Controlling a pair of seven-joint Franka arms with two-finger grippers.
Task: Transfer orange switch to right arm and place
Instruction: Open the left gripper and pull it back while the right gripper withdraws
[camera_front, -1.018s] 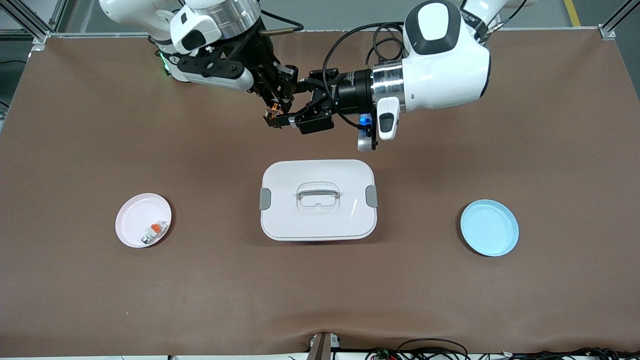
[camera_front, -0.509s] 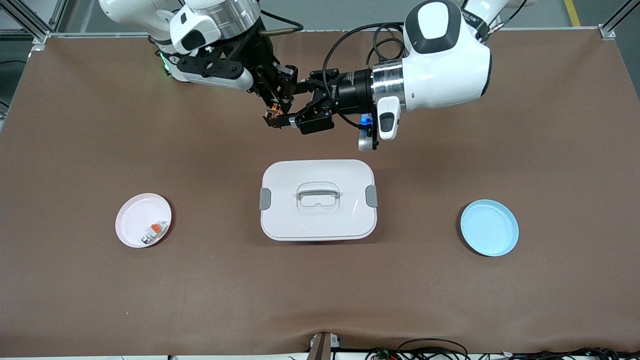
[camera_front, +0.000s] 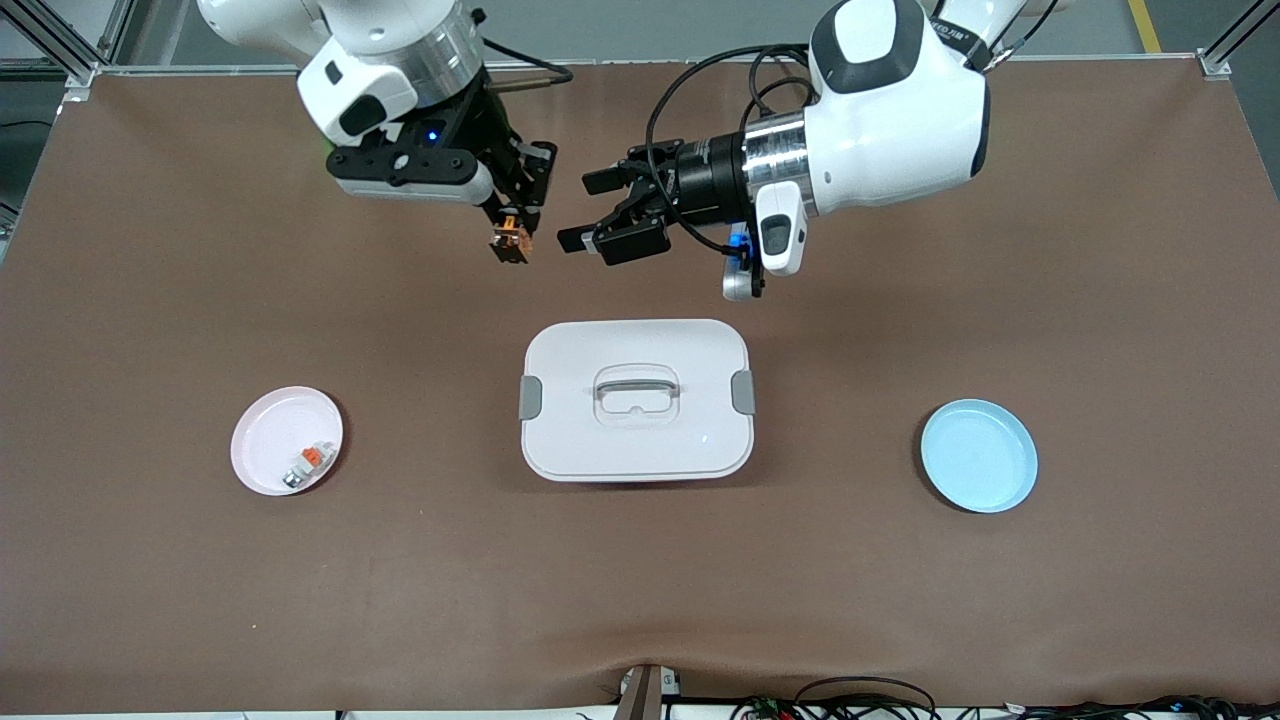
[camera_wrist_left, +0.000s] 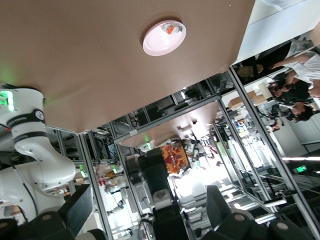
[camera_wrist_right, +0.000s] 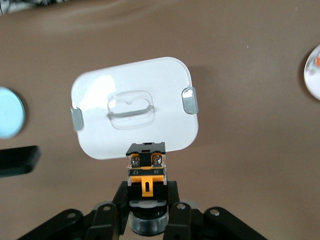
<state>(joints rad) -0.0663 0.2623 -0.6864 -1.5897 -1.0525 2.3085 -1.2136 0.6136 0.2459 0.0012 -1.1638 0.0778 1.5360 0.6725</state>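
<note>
Front view: right gripper (camera_front: 512, 243) pinches orange switch (camera_front: 511, 241) — left gripper (camera_front: 590, 209) agape (apart).

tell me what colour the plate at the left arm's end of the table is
Light blue plate; the front view shows it best.
</note>
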